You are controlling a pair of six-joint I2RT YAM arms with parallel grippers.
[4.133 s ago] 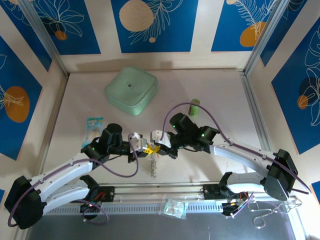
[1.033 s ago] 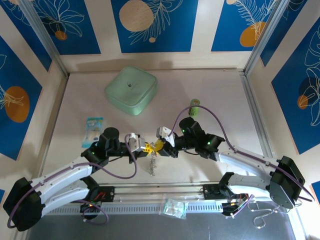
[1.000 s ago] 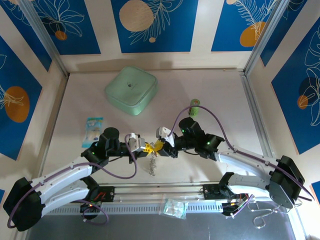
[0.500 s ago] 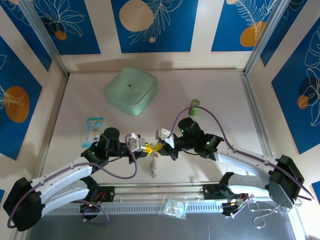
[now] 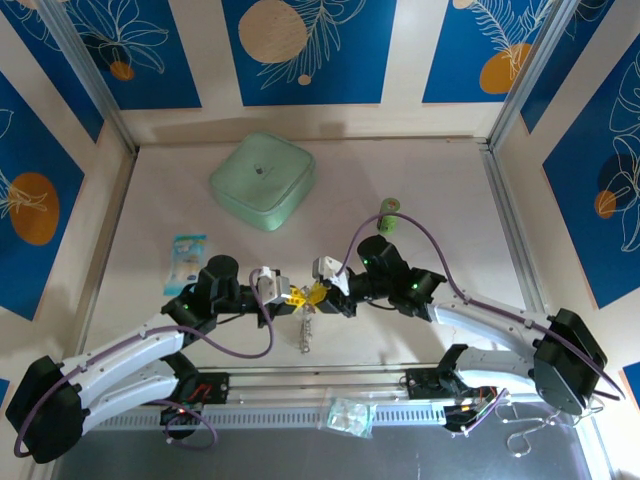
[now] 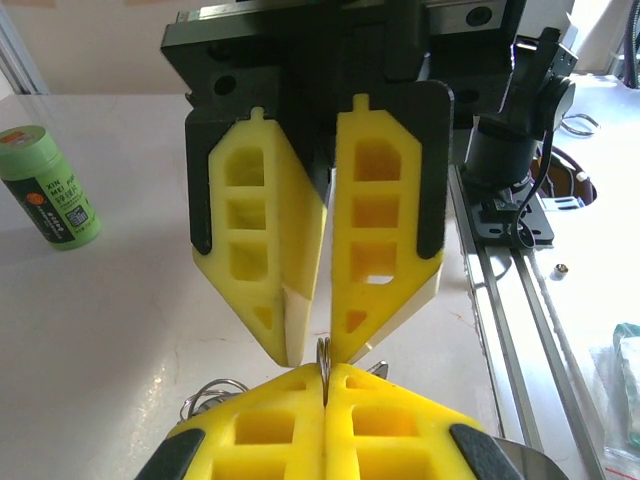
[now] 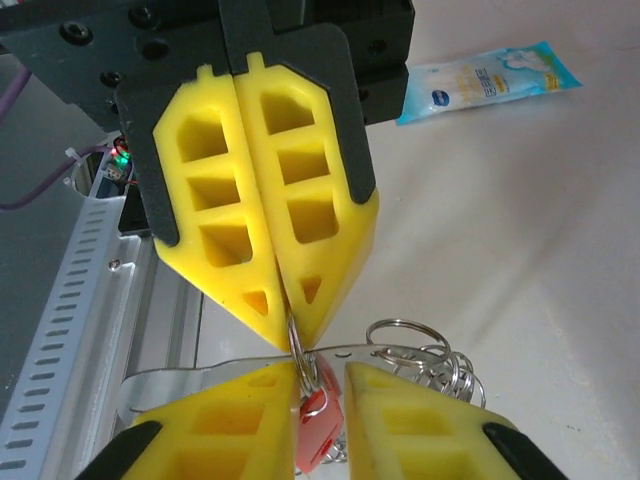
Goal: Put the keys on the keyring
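Red-headed key (image 7: 318, 440), green cylinder (image 6: 50, 185), pale green lid (image 5: 262, 180), blue leaf-patterned walls (image 5: 310, 50).

Bright, even light; soft shadows; sheen on table (image 6: 130, 330); wrist views sharp up close

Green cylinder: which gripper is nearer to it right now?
Right. The right gripper sits below and left of the green cylinder. The left gripper faces it fingertip to fingertip from the other side, so it lies farther left of the cylinder.
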